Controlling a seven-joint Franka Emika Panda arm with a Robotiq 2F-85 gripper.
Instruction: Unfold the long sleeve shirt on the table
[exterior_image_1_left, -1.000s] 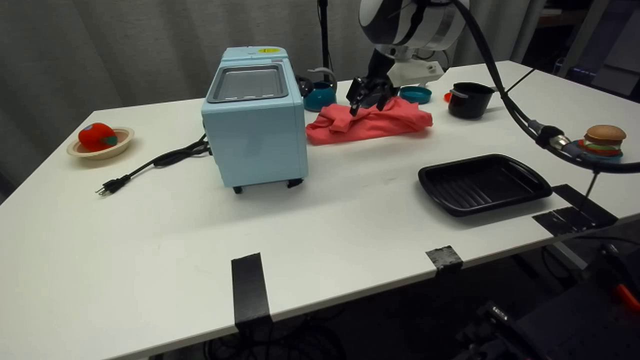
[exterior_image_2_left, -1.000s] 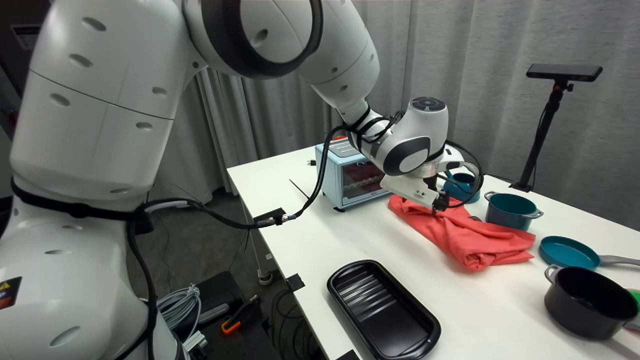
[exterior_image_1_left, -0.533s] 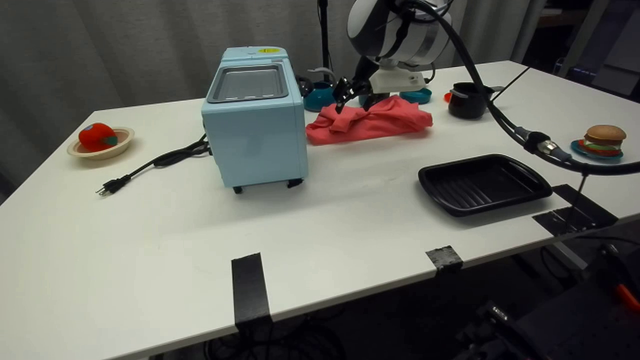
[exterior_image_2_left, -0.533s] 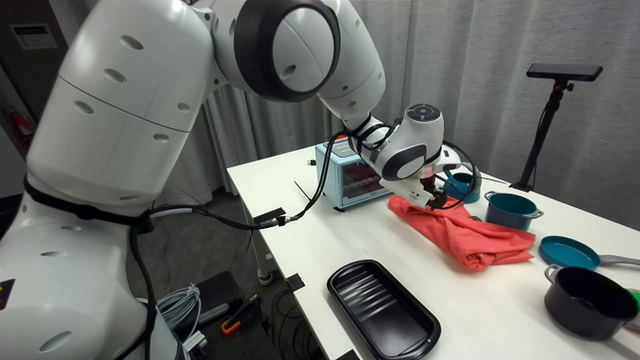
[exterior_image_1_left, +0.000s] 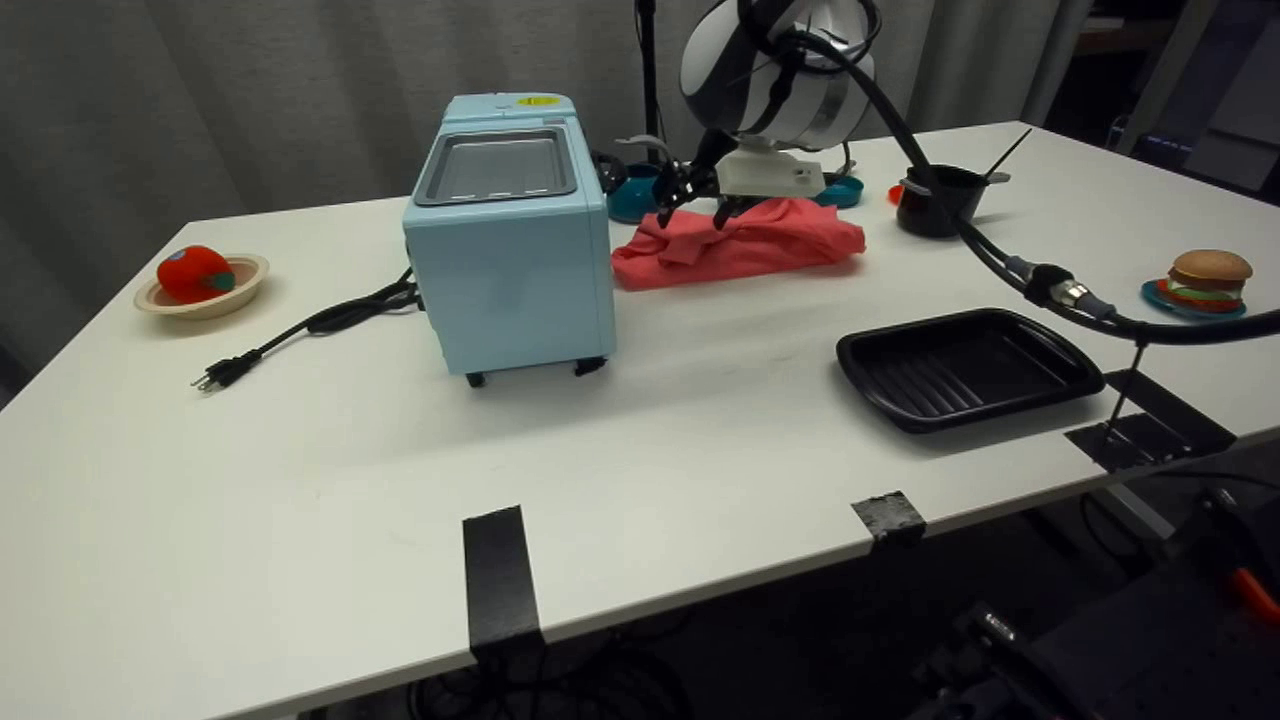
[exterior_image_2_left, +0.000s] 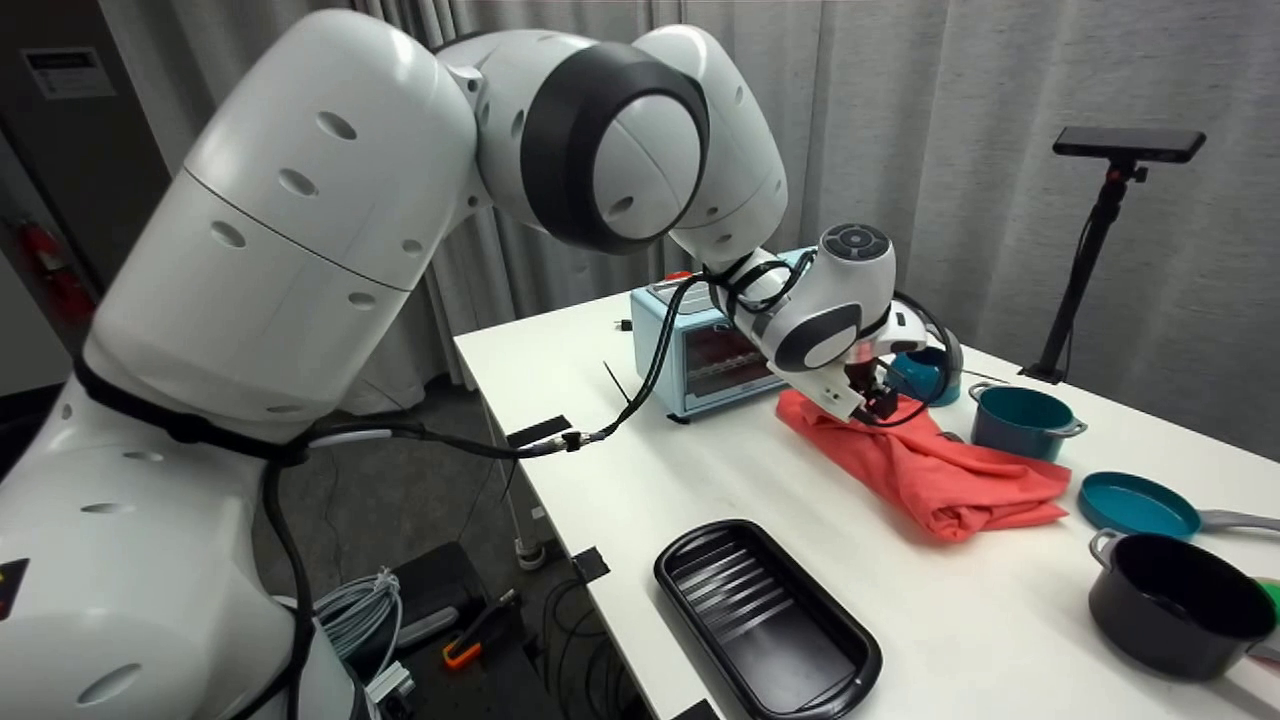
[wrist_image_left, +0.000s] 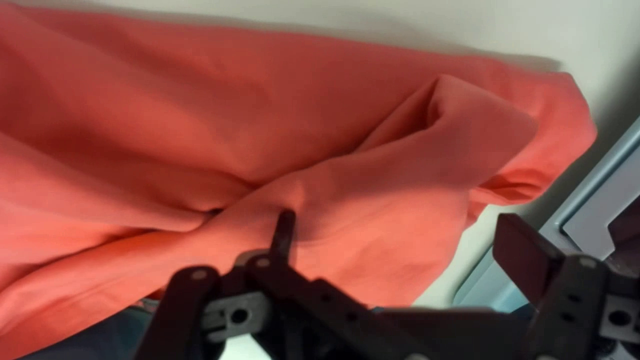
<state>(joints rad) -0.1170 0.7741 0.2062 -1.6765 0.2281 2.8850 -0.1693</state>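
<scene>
The long sleeve shirt of soft coral-red fabric (exterior_image_1_left: 765, 252) lies bunched and folded on the large white rectangular table (exterior_image_1_left: 340, 510); in an exterior view I see it just beside the pale-blue boxy appliance (exterior_image_1_left: 512, 285), well apart from the black ridged rectangular tray (exterior_image_1_left: 970, 368). The black two-fingered gripper (exterior_image_1_left: 692, 218) hangs above the end nearest the appliance.

In an exterior view the white jointed arm (exterior_image_2_left: 320, 200) extends over the table, and the shirt runs slantwise between the appliance and the round teal frying pan (exterior_image_2_left: 1140, 505).

In the wrist view the jaws stand wide apart, released, one fingertip (wrist_image_left: 284, 231) over the creased shirt and the other past its edge, toward the appliance. Whether the fingertip over the shirt touches it, I honestly can't tell.
</scene>
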